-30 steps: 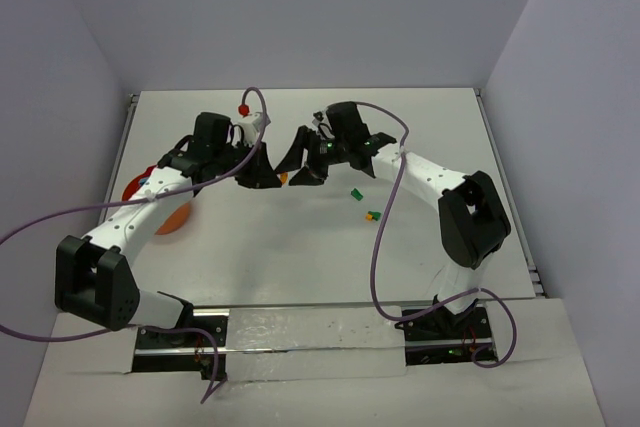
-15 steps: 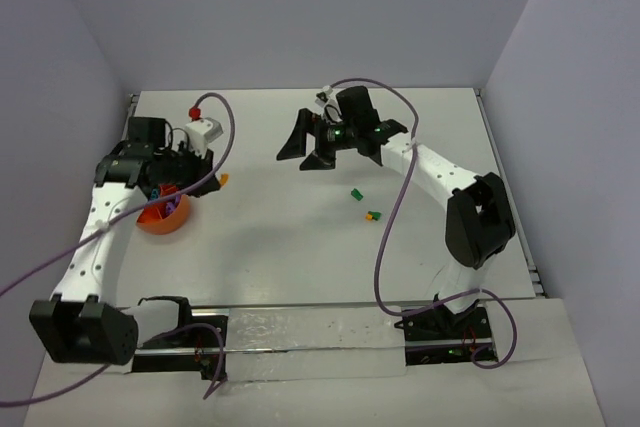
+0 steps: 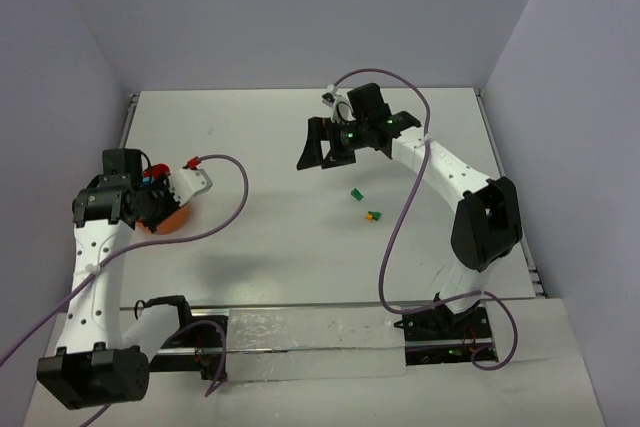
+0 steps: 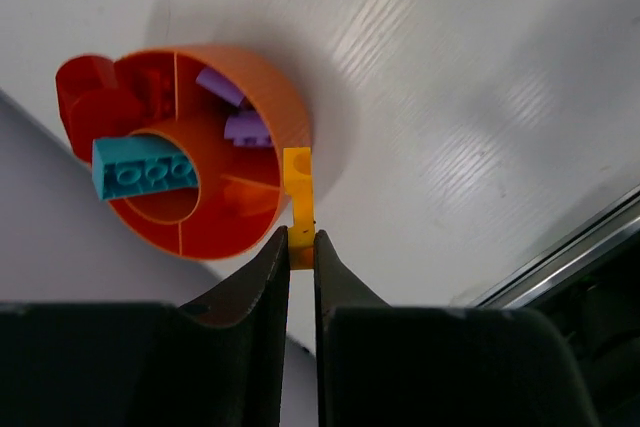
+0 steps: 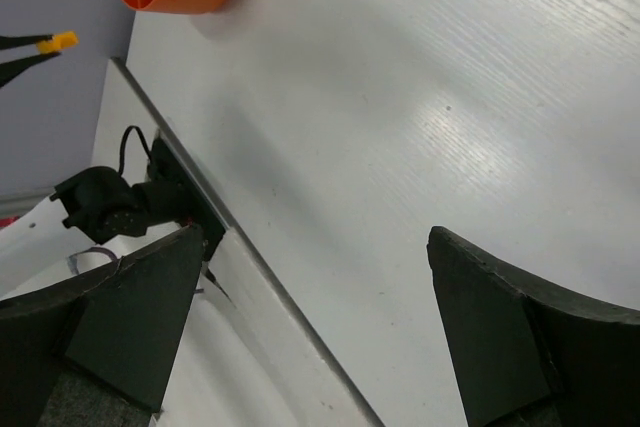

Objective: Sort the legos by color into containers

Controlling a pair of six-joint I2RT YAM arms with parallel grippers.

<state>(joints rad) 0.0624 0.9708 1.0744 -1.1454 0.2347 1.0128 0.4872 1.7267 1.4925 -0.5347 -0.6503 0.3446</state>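
My left gripper (image 4: pixel 301 237) is shut on an orange-yellow lego (image 4: pixel 298 182) and holds it over the near right rim of the orange divided bowl (image 4: pixel 265 82). In the bowl lie a teal lego (image 4: pixel 145 169), red legos (image 4: pixel 100 102) and purple legos (image 4: pixel 238 117). In the top view the bowl (image 3: pixel 174 217) shows mostly hidden under the left gripper (image 3: pixel 152 211). A green lego (image 3: pixel 355 193) and a small orange-and-green lego (image 3: pixel 373 215) lie on the table. My right gripper (image 3: pixel 322 159) hangs open and empty beyond them; its wrist view (image 5: pixel 315 237) shows only bare table between the jaws.
A metal rail (image 4: pixel 570 247) runs along the table's near edge and also shows in the right wrist view (image 5: pixel 250 257). Purple cables (image 3: pixel 235 202) loop over the table by each arm. Walls close in the back and both sides.
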